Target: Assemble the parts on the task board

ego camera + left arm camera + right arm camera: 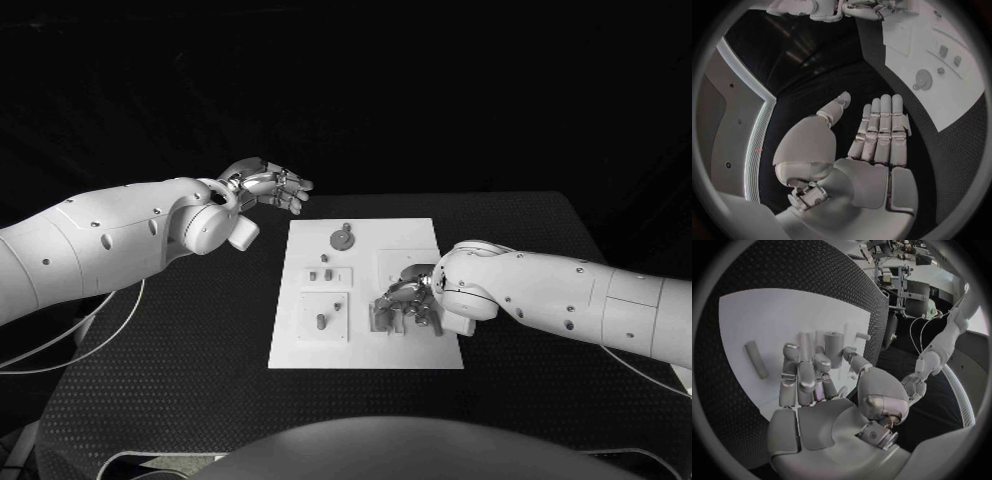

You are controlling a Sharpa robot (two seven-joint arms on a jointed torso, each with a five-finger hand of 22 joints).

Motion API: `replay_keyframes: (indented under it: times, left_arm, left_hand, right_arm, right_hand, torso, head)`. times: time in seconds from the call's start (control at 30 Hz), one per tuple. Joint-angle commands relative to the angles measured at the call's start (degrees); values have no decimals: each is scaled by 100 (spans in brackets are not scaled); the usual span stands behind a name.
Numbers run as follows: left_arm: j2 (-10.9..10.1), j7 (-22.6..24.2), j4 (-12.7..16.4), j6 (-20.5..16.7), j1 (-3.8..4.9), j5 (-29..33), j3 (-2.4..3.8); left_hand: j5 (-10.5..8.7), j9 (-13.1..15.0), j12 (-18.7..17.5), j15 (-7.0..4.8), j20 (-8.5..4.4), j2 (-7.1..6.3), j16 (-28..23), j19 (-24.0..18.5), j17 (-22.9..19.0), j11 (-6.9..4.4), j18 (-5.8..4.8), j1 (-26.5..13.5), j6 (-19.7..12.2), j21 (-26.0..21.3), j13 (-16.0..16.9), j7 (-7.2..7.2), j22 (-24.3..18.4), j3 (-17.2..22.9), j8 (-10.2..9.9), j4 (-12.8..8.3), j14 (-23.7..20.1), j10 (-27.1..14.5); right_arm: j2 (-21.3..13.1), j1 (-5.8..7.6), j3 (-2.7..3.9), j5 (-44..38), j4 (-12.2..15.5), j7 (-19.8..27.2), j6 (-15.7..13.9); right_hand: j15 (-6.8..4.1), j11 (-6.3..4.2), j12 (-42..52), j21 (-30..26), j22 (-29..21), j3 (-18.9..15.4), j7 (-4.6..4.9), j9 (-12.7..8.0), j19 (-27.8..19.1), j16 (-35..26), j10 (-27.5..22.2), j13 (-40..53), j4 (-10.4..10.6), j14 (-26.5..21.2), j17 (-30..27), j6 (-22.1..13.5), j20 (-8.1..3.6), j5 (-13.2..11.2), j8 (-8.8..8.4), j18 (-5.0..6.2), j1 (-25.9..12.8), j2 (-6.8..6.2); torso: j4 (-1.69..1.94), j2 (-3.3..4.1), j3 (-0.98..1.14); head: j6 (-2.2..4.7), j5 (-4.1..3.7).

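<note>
The white task board [361,345] lies in the middle of the black table. A round grey disc part [342,238] sits near its far edge, and small grey pegs [322,321] stand on its left half. My right hand [408,305] hovers low over the board's near right part, fingers pointing down among grey parts. In the right wrist view a grey cylinder [833,347] stands just past the fingertips [822,362], close to the thumb; whether it is pinched I cannot tell. Another cylinder [756,359] lies flat on the board [748,315]. My left hand [267,185] is raised beyond the board's far left corner, its palm [873,170] bare.
Black table [173,370] surrounds the board on all sides. A white cable [87,335] loops beneath my left arm at the table's left edge. The left wrist view shows the board [961,100] and disc [923,78] off to one side of the hand.
</note>
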Motion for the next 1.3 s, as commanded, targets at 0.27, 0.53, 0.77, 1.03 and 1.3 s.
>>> replay_keyframes:
  times: [0.27,0.53,0.77,1.03,1.3]
  left_arm:
    - [26,32,-9,90,6,22,3]
    - [27,32,-12,88,6,22,3]
    - [26,32,-13,85,6,22,3]
    - [26,31,-15,87,6,21,3]
    - [31,39,-29,86,6,21,3]
  left_hand:
    - [-7,-1,34,8,27,24,-35,18,8,1,58,-35,34,-31,6,3,9,1,11,35,39,-37]
    - [-7,-2,33,8,28,23,-38,17,11,2,57,-36,32,-32,6,4,10,0,10,36,39,-39]
    - [-8,-2,33,9,28,23,-39,17,12,2,57,-37,32,-33,6,4,11,-1,10,37,39,-40]
    - [-7,-2,33,9,28,23,-42,16,14,2,58,-37,32,-35,7,4,12,-1,9,37,39,-41]
    - [-7,-3,33,9,27,25,-44,17,17,2,58,-35,32,-36,8,4,13,0,9,37,39,-41]
  right_arm:
    - [15,-42,-23,-47,-6,-29,121]
    - [17,-43,-23,-57,-14,-50,89]
    - [16,-43,-23,-56,-12,-44,83]
    - [-10,-43,-23,-147,2,29,-71]
    - [-197,3,-21,-326,190,246,-369]
  right_hand:
    - [-76,-196,34,-21,109,2,-67,-9,-25,8,-380,-16,18,23,-33,887,-15,21,-30,149,-36,-138]
    - [-50,-162,43,-50,103,21,-31,-27,-23,5,-428,-35,234,-2,-41,774,-25,24,-108,149,-226,-525]
    - [-33,-147,61,-60,108,95,-14,-29,-26,6,-459,-42,389,-29,-65,744,-36,22,-132,149,-288,-753]
    - [-32,-145,67,-59,111,124,-13,-26,-25,7,-465,-43,401,-33,-67,741,-39,24,-134,149,-265,-758]
    - [-27,-139,100,-35,118,134,-5,-15,-6,15,-456,-47,269,-6,-41,717,-45,14,-142,149,-126,-672]
  torso:
    - [0,0,1]
    - [-1,0,1]
    - [-2,1,1]
    - [-2,-1,2]
    - [-4,-2,3]
  head:
    - [0,0]
    - [0,2]
    - [0,0]
    - [0,-5]
    - [0,-22]
